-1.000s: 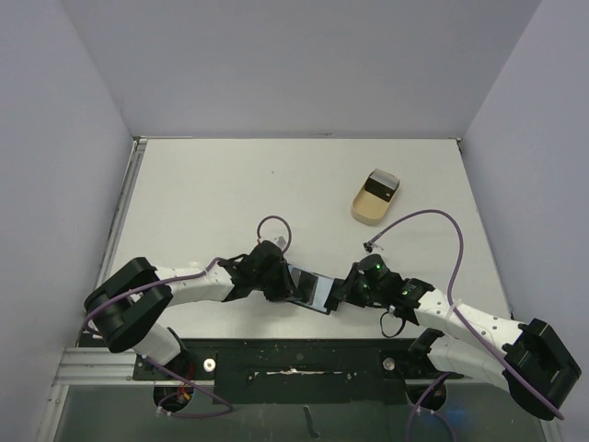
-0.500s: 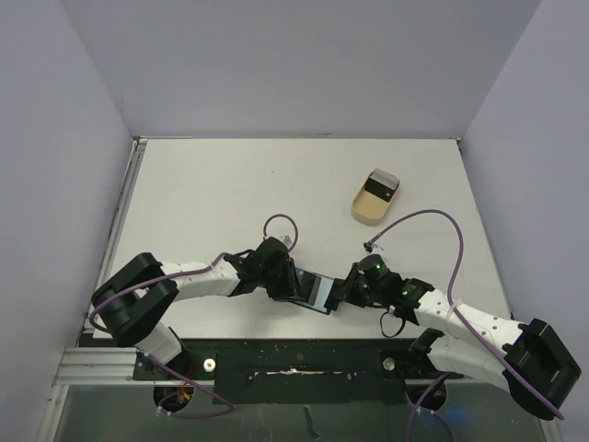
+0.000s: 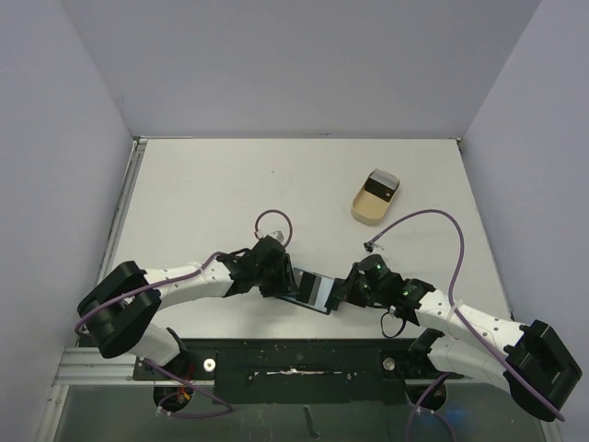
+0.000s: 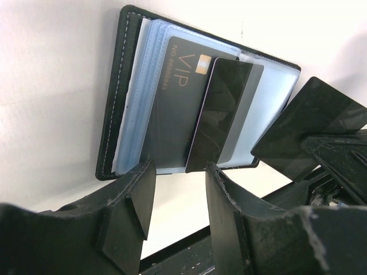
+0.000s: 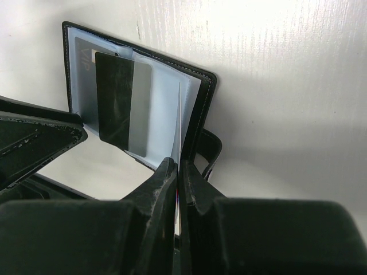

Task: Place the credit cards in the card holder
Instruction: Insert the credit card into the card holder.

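The black card holder point(image 4: 114, 97) lies open near the table's front edge, bluish sleeves up. One dark credit card marked VIP point(image 4: 172, 97) sits inside a sleeve. A second dark credit card point(image 4: 221, 114) is pushed partway in, its near end sticking out toward my left gripper point(image 4: 178, 183). That gripper is open, jaws apart just short of the card and touching nothing. My right gripper point(image 5: 178, 172) is shut on a thin clear sleeve page of the card holder point(image 5: 166, 91), beside the strap tab point(image 5: 209, 152). From above, the card holder point(image 3: 313, 290) lies between both grippers.
A beige oval tray point(image 3: 366, 210) stands at the back right with something dark at its far end. Purple cables loop above both wrists. The black mounting rail point(image 3: 294, 354) runs along the table's near edge just in front of the card holder.
My left gripper has opened and let go of the second dark card, which stays partway in the sleeve. The left wrist has drawn back slightly leftward. The right arm has not moved.
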Controlling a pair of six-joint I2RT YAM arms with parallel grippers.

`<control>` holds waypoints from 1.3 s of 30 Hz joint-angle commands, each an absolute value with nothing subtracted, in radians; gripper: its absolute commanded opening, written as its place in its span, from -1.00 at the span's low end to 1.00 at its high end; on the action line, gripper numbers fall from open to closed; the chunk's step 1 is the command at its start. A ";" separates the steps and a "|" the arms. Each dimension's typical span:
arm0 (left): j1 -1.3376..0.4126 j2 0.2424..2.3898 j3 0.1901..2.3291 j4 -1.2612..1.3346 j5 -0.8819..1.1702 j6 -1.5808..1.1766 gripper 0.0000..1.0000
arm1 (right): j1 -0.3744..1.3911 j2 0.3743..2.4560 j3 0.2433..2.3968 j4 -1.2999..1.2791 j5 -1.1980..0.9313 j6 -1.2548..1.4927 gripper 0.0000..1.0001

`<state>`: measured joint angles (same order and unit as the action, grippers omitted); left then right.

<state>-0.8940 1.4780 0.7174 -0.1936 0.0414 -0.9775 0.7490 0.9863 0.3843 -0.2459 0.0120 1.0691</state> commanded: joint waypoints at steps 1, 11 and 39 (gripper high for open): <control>-0.891 1.477 0.759 -0.121 0.044 -0.939 -0.21 | 0.758 0.977 0.406 -0.261 0.054 1.047 -1.00; -0.890 1.549 0.767 -0.025 0.087 -0.911 -0.21 | 0.759 0.973 0.393 -0.252 0.049 1.054 -1.00; -0.916 1.640 0.789 0.202 0.257 -0.882 -0.36 | 0.758 0.995 0.402 -0.247 0.041 1.046 -1.00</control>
